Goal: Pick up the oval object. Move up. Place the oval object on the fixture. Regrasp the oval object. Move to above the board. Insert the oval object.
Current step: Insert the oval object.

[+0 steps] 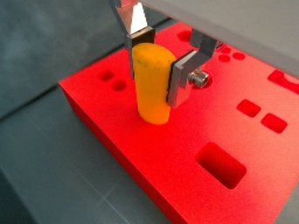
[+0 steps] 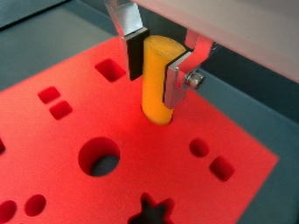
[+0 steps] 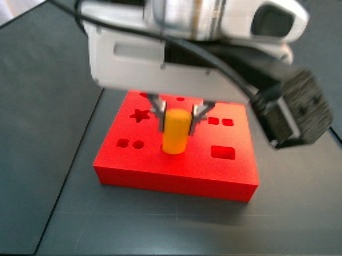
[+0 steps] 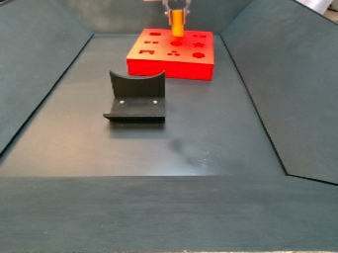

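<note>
oval object: the yellow-orange peg (image 1: 151, 83) stands upright over the red board, its lower end right at the board's top face, looks like it's sitting in a cut-out but I can't tell how deep. Same peg in the other views (image 2: 159, 80) (image 3: 174, 132) (image 4: 176, 22).

gripper: it's (image 1: 162, 63) directly above the board, clamped on the oval object, one silver finger (image 1: 184, 77) flat against each side of the upper part. Also seen at (image 2: 158, 61) and (image 3: 178, 108).

board: big flat red block (image 1: 239, 138) with square, round and star holes, (image 2: 70, 140) (image 3: 174, 165). It sits at the far end of the bin in a side view (image 4: 199, 61).

fixture: dark L-shaped bracket (image 4: 134, 99) on the grey floor, well apart from the board, nearer the camera.
</note>
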